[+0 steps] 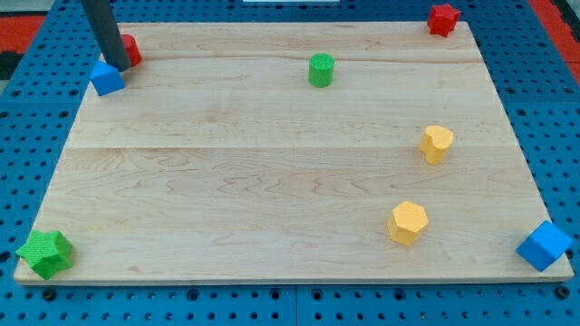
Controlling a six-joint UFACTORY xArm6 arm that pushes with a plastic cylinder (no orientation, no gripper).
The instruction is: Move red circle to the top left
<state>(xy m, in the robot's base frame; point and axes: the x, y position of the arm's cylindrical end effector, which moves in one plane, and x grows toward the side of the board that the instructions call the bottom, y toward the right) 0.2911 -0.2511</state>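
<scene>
Blocks nearest the view's bottom come first: a green star at about 8 o'clock on the wooden board, a blue cube at 4 o'clock, a yellow hexagon and a yellow heart at 3 to 4 o'clock. Farther off sit a green cylinder at 12 o'clock, a red star at 1 o'clock and a blue triangle at 10 o'clock. The red circle already lies in the far 10 o'clock corner, so the task looks all but done — yet the rod hides its left part, leaving its shape unclear, and my tip — a bare rod with no fingers to open or close — seems to touch both it and that triangle, contact uncertain.
</scene>
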